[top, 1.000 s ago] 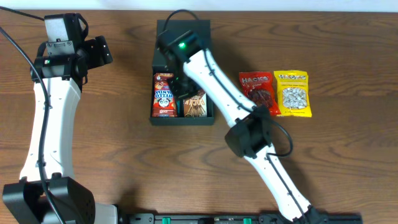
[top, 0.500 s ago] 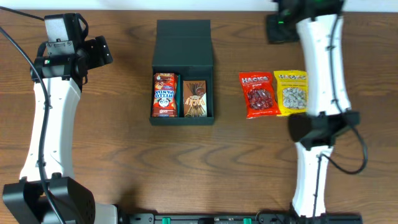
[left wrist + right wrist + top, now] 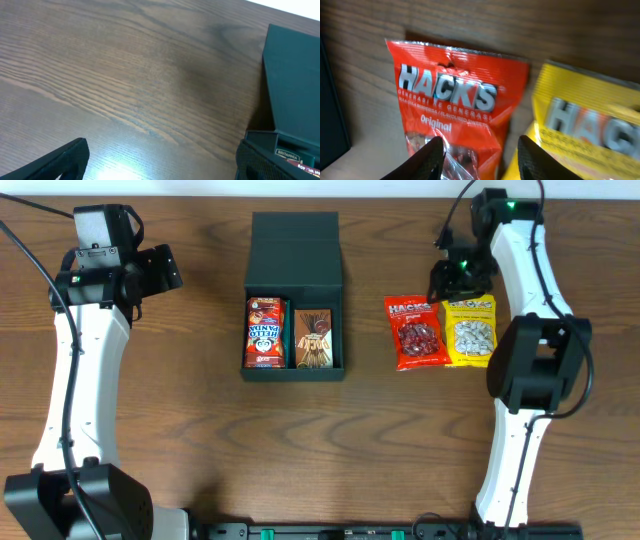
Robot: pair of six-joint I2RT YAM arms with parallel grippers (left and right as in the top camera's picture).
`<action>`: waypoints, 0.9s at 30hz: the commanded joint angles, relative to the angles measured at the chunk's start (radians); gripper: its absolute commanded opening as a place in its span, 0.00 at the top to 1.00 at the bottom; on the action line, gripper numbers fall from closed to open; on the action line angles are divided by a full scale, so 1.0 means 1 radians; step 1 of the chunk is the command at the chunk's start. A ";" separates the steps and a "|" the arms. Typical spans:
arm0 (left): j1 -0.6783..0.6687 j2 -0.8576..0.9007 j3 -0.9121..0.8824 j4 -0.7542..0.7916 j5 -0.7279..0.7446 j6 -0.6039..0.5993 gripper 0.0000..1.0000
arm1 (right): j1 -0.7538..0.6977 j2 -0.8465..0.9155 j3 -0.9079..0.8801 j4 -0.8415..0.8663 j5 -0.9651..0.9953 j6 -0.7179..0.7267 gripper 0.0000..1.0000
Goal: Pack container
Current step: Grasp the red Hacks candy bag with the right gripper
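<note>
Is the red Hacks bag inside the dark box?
No, the red Hacks bag lies on the table outside the dark box, next to the yellow Hacks bag.

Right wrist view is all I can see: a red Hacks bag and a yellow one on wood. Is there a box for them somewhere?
Observer: Yes, the container lies to the left of the red bag, with its lid flipped open.
Operator: Is anything inside it?
Observer: Two packets lie side by side in it: a Hello Panda packet and a brown packet.
Operator: And the other arm?
Observer: The left gripper hangs open and empty, to the left of the container.
</note>
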 commanded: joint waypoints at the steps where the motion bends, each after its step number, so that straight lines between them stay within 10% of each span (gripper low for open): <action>1: 0.002 0.009 -0.003 -0.015 0.000 -0.018 0.05 | -0.006 -0.002 -0.066 0.032 -0.077 -0.036 0.53; 9: 0.002 0.009 -0.003 -0.028 0.001 -0.034 0.05 | -0.005 0.000 -0.178 0.102 -0.076 -0.034 0.51; 15: 0.002 0.010 -0.003 -0.027 0.001 -0.040 0.05 | -0.005 0.000 -0.198 0.135 -0.102 0.001 0.99; 27: 0.002 0.010 -0.003 -0.027 0.000 -0.040 0.05 | 0.042 -0.085 -0.083 0.125 -0.322 0.205 0.99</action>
